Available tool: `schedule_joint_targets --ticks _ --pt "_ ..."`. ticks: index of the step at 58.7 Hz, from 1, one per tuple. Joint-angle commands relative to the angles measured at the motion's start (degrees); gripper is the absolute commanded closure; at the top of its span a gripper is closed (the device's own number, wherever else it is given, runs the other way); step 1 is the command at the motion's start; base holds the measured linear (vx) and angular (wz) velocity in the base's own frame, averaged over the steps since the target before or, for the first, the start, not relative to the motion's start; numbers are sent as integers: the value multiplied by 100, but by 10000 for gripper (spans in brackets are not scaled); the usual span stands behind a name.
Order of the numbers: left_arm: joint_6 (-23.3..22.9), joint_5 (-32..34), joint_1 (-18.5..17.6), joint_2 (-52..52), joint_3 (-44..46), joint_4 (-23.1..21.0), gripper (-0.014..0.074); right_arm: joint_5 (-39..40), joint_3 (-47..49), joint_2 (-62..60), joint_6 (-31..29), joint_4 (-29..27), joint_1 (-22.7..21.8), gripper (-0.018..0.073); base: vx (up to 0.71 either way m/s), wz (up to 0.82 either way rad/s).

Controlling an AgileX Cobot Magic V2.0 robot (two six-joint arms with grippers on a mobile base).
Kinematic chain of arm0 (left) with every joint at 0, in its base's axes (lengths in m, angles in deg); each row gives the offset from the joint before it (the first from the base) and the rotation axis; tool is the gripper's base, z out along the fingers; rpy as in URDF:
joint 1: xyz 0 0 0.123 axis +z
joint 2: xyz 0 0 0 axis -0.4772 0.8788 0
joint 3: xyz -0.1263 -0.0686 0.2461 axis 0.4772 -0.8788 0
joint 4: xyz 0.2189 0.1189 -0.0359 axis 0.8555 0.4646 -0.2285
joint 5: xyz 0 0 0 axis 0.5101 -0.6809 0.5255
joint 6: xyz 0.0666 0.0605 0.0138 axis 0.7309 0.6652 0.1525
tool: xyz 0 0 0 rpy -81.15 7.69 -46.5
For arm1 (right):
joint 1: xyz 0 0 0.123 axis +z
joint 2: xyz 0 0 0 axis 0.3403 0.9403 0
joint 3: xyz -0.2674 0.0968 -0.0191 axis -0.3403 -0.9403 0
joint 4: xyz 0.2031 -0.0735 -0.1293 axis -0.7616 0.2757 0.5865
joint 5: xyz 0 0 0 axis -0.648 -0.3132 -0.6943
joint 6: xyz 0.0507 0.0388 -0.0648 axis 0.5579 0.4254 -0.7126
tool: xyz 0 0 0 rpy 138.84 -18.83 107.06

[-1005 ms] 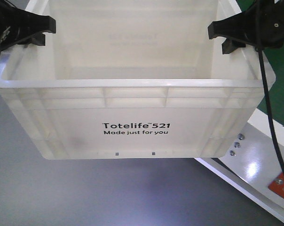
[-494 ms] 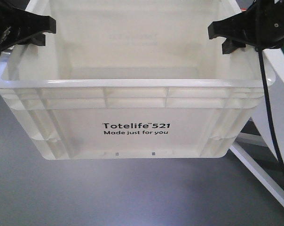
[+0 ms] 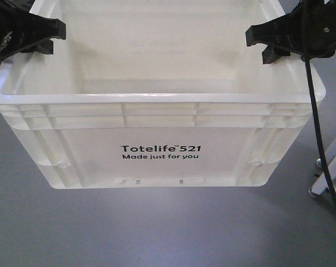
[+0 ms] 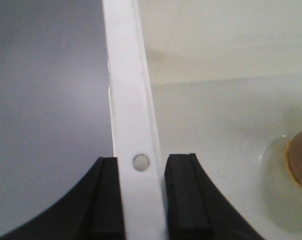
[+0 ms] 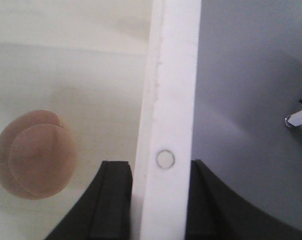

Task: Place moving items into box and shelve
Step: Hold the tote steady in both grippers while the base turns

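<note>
The white crate [image 3: 157,153] printed "Totelife 521" hangs above the grey floor, held by both grippers. My left gripper [image 3: 40,36] is shut on the crate's left rim [image 4: 133,125]. My right gripper [image 3: 265,41] is shut on the right rim [image 5: 171,100]. The pinkish-tan round, flat-topped item lies on the crate floor in the right wrist view. The edge of a brownish round, flat-topped item shows at the right border of the left wrist view; the pale cream-yellow ball is not clearly seen.
Grey floor [image 3: 157,228] lies under and around the crate. A white frame leg with metal feet [image 3: 326,172] stands at the right; it also shows in the right wrist view [image 5: 298,117]. A black cable [image 3: 315,122] hangs down from the right arm.
The crate stays in both grippers in the same place in view. The white table at the right has slid out of view, leaving only a frame leg, so the base has moved.
</note>
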Motion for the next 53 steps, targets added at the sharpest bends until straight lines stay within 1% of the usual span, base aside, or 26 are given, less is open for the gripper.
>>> schedule_joint_targets --ticks 1,53 --pt "17 613 29 -275 217 259 596 567 232 -321 -81 288 -51 564 -12 52" --pt "17 613 29 -275 217 259 596 567 232 -321 -81 291 -51 564 -7 55"
